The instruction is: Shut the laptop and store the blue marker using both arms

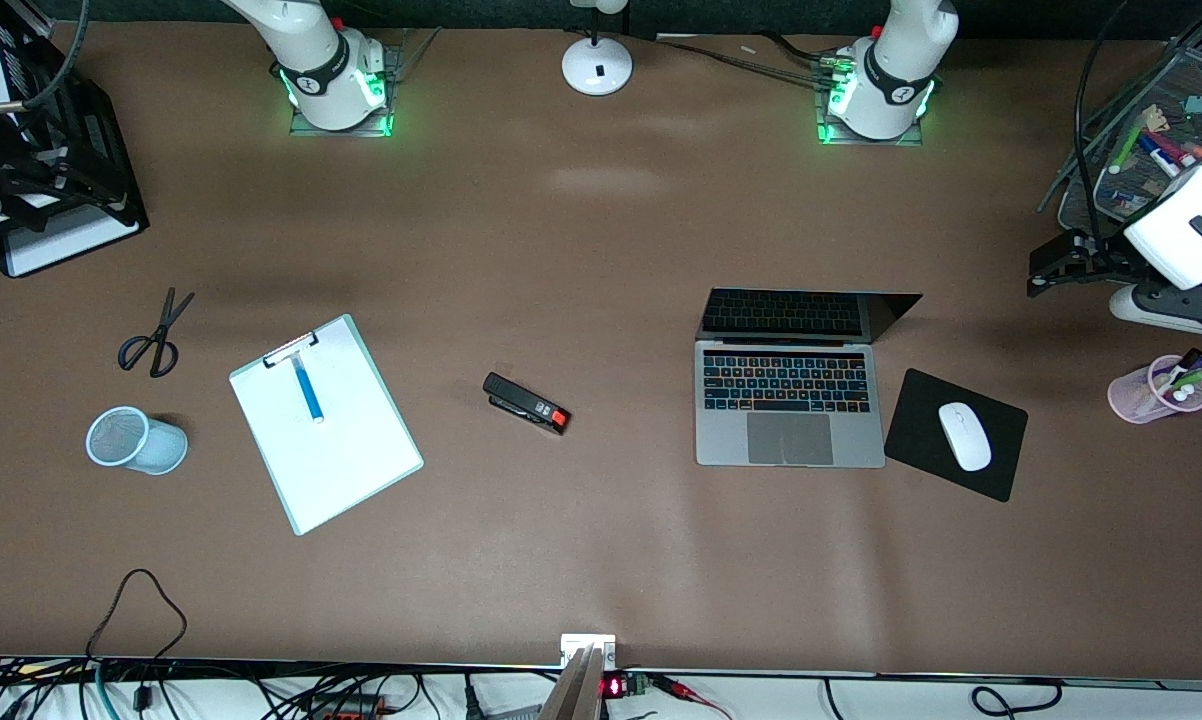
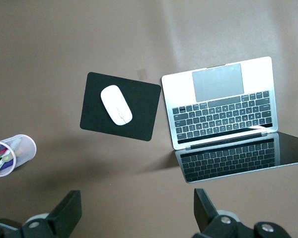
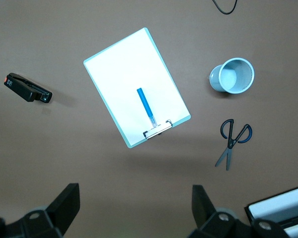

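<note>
The laptop [image 1: 786, 435] lies open, its dark screen tilted back toward the arms' bases; it also shows in the left wrist view [image 2: 221, 99]. The blue marker [image 1: 308, 388] lies on a white clipboard [image 1: 346, 455] toward the right arm's end, and shows in the right wrist view [image 3: 145, 106]. My left gripper [image 1: 1046, 272] is open and empty, held high beside the laptop at the left arm's end, with its fingers [image 2: 69, 210] wide apart. My right gripper [image 1: 46, 175] is open and empty, high at the right arm's end, with its fingers [image 3: 64, 203] wide apart.
A black mouse pad [image 1: 1001, 470] with a white mouse [image 1: 964, 435] lies beside the laptop. A pink cup of markers [image 1: 1158, 388] stands at the left arm's end. A black stapler [image 1: 526, 403], scissors [image 1: 156, 335], a light-blue mesh cup [image 1: 133, 440] and a black tray [image 1: 61, 240] are also there.
</note>
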Controlling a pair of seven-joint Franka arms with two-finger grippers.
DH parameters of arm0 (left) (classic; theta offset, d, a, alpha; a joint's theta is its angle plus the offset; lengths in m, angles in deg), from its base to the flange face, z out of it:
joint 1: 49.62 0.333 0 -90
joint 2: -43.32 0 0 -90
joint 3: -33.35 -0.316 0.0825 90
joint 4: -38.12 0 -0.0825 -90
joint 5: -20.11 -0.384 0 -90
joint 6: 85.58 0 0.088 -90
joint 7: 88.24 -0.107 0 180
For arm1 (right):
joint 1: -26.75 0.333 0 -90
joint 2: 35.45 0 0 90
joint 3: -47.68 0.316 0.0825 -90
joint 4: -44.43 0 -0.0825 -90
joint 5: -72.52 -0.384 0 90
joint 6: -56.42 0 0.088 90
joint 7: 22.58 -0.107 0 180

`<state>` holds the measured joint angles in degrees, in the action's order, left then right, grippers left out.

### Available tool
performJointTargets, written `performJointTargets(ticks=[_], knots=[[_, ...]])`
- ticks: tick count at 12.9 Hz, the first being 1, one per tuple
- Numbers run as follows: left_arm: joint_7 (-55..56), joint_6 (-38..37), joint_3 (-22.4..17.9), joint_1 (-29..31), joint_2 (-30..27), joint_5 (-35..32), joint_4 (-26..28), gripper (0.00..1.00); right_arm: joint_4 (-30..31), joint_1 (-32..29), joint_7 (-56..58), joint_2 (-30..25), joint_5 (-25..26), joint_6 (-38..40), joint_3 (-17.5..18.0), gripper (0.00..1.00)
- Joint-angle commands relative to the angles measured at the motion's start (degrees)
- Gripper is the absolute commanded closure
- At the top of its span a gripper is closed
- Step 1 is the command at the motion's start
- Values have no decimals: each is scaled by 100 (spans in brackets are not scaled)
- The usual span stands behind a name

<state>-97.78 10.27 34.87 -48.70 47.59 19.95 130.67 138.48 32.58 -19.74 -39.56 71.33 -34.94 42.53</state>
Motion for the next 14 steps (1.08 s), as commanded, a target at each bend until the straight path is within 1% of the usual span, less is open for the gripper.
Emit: performJointTargets(ticks=[1,6,8,10,11,14], knots=[[75,-190,15,-22,74,-107,-220,0,-62,-56,-30,7,-5,162,31,0],[67,-190,6,-22,74,-107,-220,0,-71,-100,58,226,13,162,-4,0],[67,-190,6,-22,82,-107,-220,0,-27,-100,206,489,4,206,-21,0],[75,-190,6,-13,74,-98,-220,0,-10,-91,986,954,-5,119,-21,0],[58,-190,6,-13,91,-98,-220,0,-9,-83,1051,1156,-31,-21,-21,0],[58,-190,15,-31,100,-107,-211,0,210,-83,1130,1588,-22,-951,-21,1]])
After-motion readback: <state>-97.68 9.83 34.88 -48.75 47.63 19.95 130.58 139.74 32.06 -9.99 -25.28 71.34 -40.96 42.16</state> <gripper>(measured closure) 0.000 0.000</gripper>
